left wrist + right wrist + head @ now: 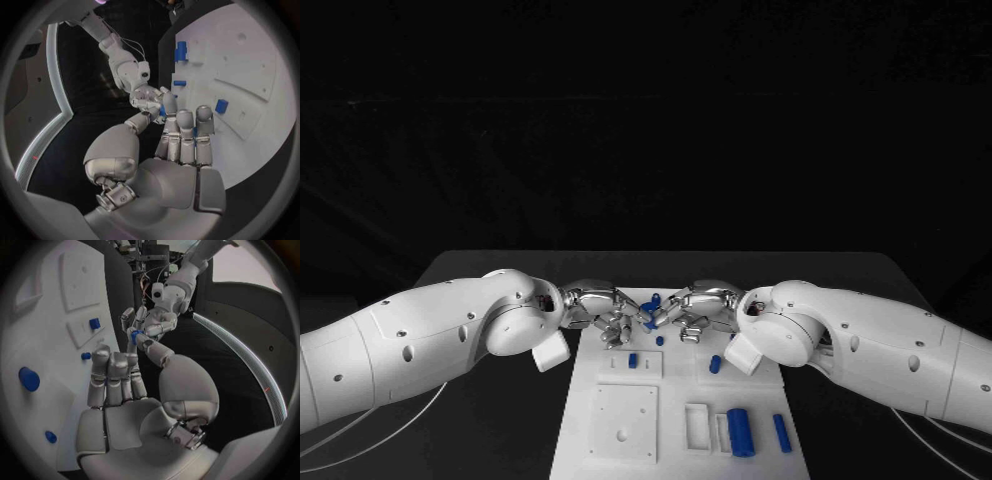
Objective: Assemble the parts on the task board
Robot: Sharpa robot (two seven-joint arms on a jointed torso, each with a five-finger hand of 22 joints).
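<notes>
Two robot hands met fingertip to fingertip over the far end of the board (678, 440), on the black bench (488, 275). Left robot hand (599, 312) at about 9 o'clock of the meeting point, right robot hand (697, 308) at about 3 o'clock. A small blue part (651, 306) seen between the fingertips of both, above the board. In the left wrist view, blue showed between the left hand's fingertips (177, 119) and the right hand's; in the right wrist view, the same blue piece sat at the tip of the right thumb against the left hand's fingers. Could not tell which hand truly gripped the part, or whether both did; fingers of each drawn close together around it, not spread wide.

On the board, toward 6 o'clock from the hands: a short blue peg (633, 360) standing in a raised white block, another blue peg (715, 364) just to its 3 o'clock, partly under the right wrist. A tiny blue piece (661, 340) lay between the hands and those pegs. Nearer the robot, at the board's 4 o'clock corner, a thick blue cylinder (740, 432) lying beside a white frame, and a thinner blue rod (782, 433) just to its 3 o'clock, apart from it. A white square plate (623, 423) with a hole at the board's 7 o'clock area.
</notes>
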